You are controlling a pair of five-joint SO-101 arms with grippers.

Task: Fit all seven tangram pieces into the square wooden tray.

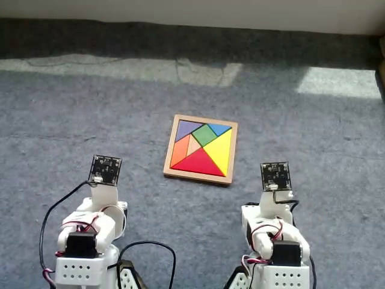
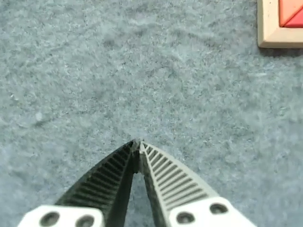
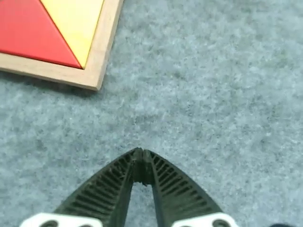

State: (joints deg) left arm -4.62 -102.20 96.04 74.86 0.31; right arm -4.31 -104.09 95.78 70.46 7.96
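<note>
The square wooden tray [image 1: 168,173] lies mid-table on the grey carpet, filled edge to edge with coloured tangram pieces: a big red triangle [image 1: 197,162], a big yellow triangle [image 1: 221,150], an orange piece [image 1: 180,150], a green square [image 1: 204,135], a purple piece [image 1: 187,127] and a blue triangle [image 1: 219,128]. My left gripper [image 2: 138,143] is shut with nothing in it, over bare carpet near the tray's corner [image 2: 279,38]. My right gripper [image 3: 138,151] is also shut and empty, a short way from the tray's rim [image 3: 102,61], where the red piece [image 3: 28,33] and yellow piece [image 3: 75,19] show.
Both arms sit folded back at the near edge, left arm [image 1: 96,223] and right arm [image 1: 274,223], with cables [image 1: 144,247] trailing by their bases. Grey carpet spreads on all sides of the tray. A pale wall strip [image 1: 192,12] borders the far side.
</note>
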